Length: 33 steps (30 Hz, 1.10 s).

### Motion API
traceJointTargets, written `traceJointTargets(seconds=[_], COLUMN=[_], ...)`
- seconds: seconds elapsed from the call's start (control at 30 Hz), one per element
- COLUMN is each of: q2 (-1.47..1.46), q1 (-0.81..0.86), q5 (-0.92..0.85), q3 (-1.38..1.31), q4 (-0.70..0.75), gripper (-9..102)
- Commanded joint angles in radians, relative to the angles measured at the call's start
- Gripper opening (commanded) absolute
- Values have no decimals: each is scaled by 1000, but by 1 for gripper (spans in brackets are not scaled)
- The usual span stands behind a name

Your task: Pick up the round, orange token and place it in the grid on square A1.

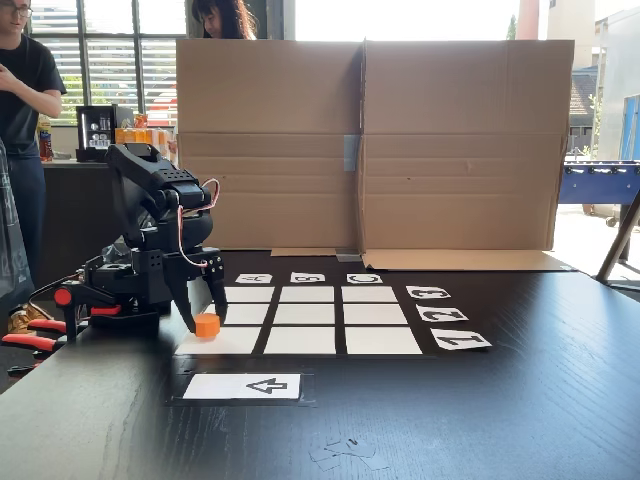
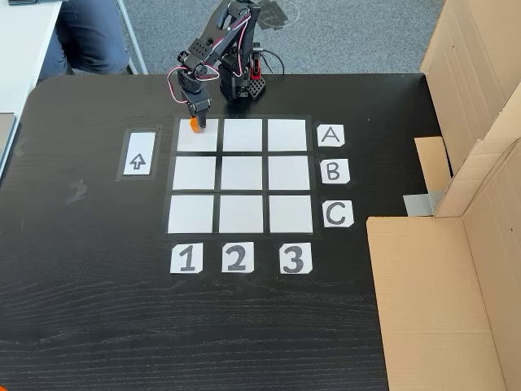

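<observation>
The round, orange token (image 1: 207,325) (image 2: 194,125) is low over the edge of square A1 (image 1: 222,342) (image 2: 199,138), the corner cell of the grid (image 1: 308,316) (image 2: 241,174) in line with the "A" and "1" cards. My gripper (image 1: 206,320) (image 2: 197,120) comes down on it from the arm's side. One black finger hugs each side of the token. Whether the token's underside touches the paper I cannot tell.
A white card with a black arrow (image 1: 243,386) (image 2: 137,155) lies just outside the grid beside A1. The arm's base (image 1: 110,285) (image 2: 240,77) stands at the table edge. A tall cardboard wall (image 1: 370,145) (image 2: 472,195) borders one side. People stand beyond the table.
</observation>
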Motion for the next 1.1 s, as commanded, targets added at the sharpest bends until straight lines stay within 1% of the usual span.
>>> traceJointTargets(seconds=[0.0, 0.43, 0.57, 0.73, 0.9, 1.07], q2=[-12, -32, -34, -37, -38, -46], q1=[-2, -12, -15, -15, -8, -2], q5=[-5, -5, -5, -5, -3, -5], q3=[-17, -12, -11, -6, -6, -6], q4=[-29, -69, -69, -75, -80, -89], gripper=[4, 3, 5, 15, 28, 36])
